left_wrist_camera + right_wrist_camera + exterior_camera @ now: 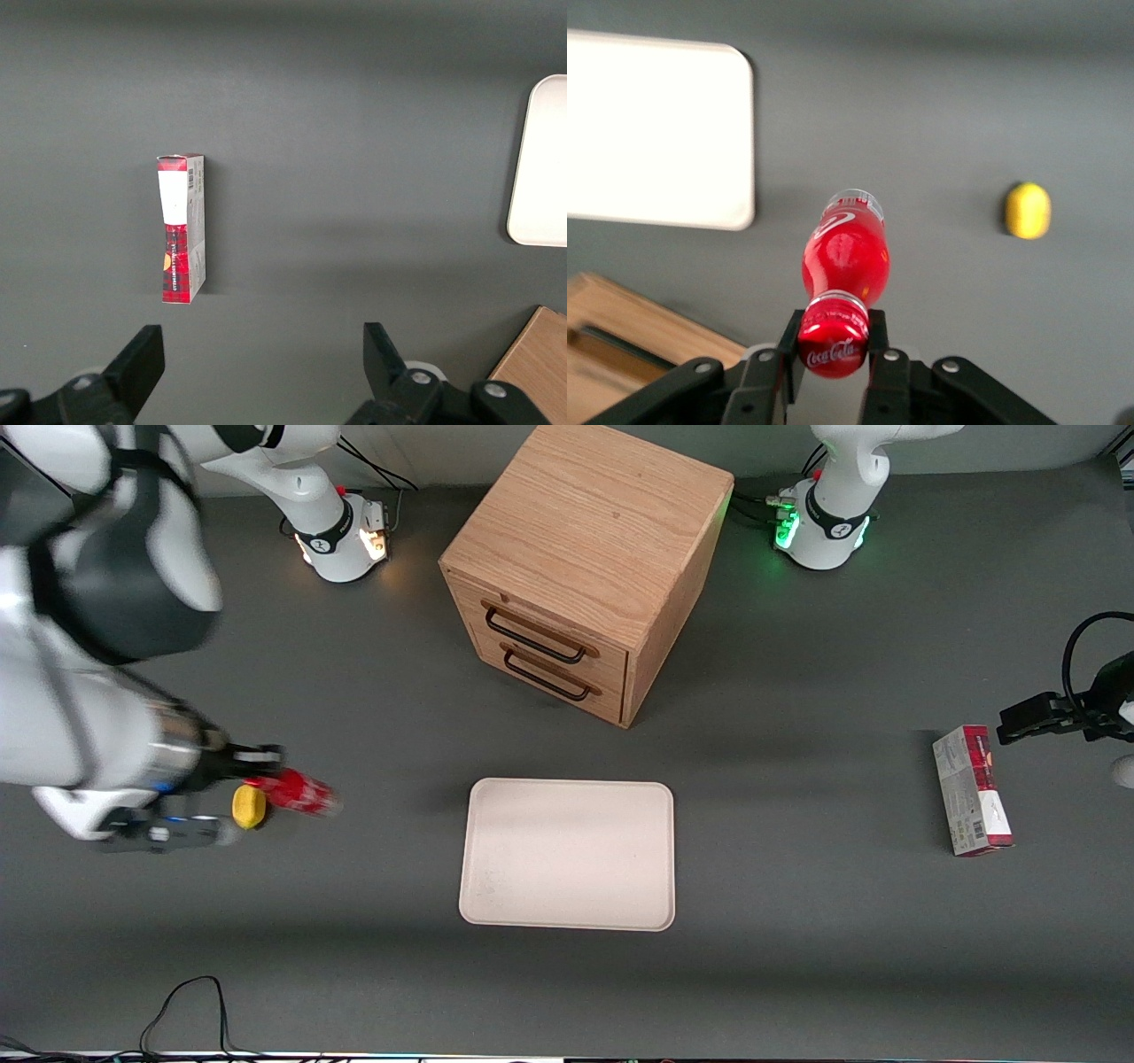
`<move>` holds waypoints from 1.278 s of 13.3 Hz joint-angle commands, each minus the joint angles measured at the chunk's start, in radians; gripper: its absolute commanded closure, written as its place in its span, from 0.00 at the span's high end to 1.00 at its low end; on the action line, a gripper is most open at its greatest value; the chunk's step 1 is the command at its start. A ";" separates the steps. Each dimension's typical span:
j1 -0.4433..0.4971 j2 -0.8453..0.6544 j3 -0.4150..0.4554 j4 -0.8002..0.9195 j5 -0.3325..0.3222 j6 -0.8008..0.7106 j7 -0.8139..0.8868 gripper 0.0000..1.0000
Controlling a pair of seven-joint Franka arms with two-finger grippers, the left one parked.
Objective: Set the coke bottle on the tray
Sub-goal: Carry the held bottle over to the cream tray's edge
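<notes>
Coke bottle (843, 252) looks red with white lettering; your pincer (833, 347) is clamped on its capped neck, holding it above the bench (797, 957), near the yellow object (249, 806), well apart from the tray (567, 855).

Your working arm (89, 646) is built of glossy white shells with broad black bands at the joints, and a polished silver collar sits at its wrist. A small grey block with blue lights hangs just under that collar. Its base (341, 536) is a white cone ringed by a black band, with a warm amber glow at its side and black cables trailing off it. Your end effector (833, 359) is all black: two flat, squared fingers (879, 341) carried on angular matte links, each link dotted with round silver screws. It sits toward the working arm's end of the desk.
</notes>
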 commanded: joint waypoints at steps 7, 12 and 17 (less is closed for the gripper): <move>0.130 0.238 0.055 0.029 -0.012 0.422 0.366 0.00; 0.142 0.290 0.046 0.029 -0.015 0.507 0.368 0.00; 0.143 0.335 0.047 0.023 -0.020 0.524 0.403 0.00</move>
